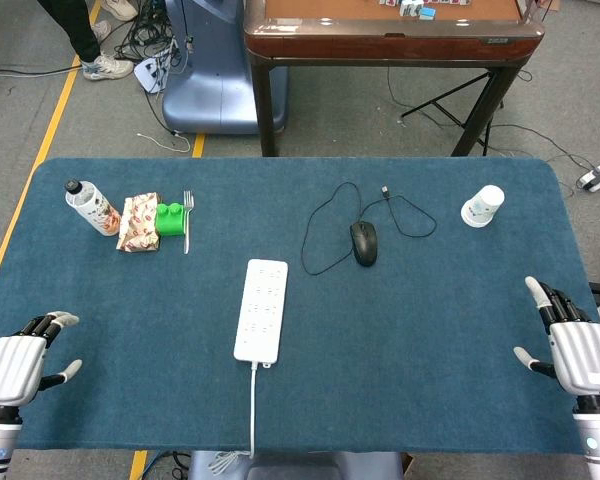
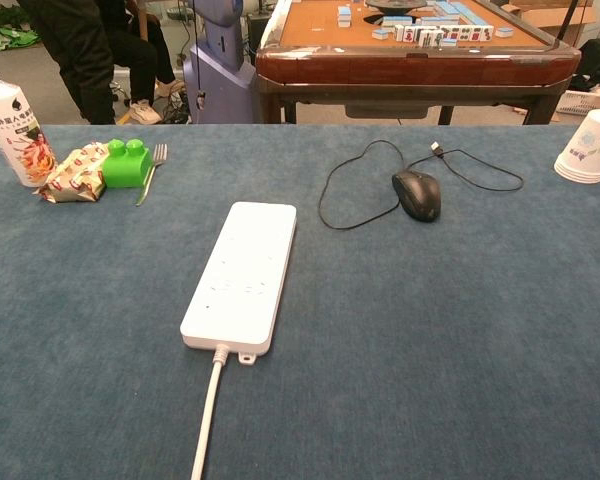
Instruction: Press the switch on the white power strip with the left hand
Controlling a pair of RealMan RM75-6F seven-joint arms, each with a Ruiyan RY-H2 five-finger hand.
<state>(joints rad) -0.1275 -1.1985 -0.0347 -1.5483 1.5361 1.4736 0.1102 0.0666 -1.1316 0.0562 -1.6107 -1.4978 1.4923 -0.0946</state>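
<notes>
The long white plastic power strip point(image 1: 261, 309) point(image 2: 242, 274) lies flat near the middle of the dark blue cloth-covered table point(image 1: 410, 340) point(image 2: 460, 350). Its long axis runs from the near edge toward the far edge, leaning slightly to the right at the far end. Its white cable point(image 1: 252, 410) point(image 2: 206, 420) leaves the near end and runs off the table's near edge. The strip's switch cannot be made out in either view; only faint socket marks show on the top face.

The left hand point(image 1: 18, 362) hovers above the table's near left corner, well apart from the strip, holding nothing, its fingers slightly spread; its wrist is cut off by the picture's edge. The right hand point(image 1: 572, 345) hovers above the near right corner, likewise empty with fingers apart. Neither hand shows in the chest view.

Beyond the strip to the right lies a black computer mouse point(image 1: 364, 241) point(image 2: 417, 193) with its thin black cord point(image 1: 325, 225) point(image 2: 355, 185) looped loosely on the cloth, the plug end free. At the far right stands a stack of white paper cups point(image 1: 482, 206) point(image 2: 589, 146), mouth down, so any contents are hidden.

At the far left sit a white plastic bottle with a printed label point(image 1: 92, 207) point(image 2: 13, 130), a crumpled snack wrapper point(image 1: 139, 222) point(image 2: 72, 172), a green toy brick point(image 1: 169, 217) point(image 2: 126, 163) touching the wrapper, and a metal fork point(image 1: 187, 220) point(image 2: 152, 172) just beside the brick.
</notes>
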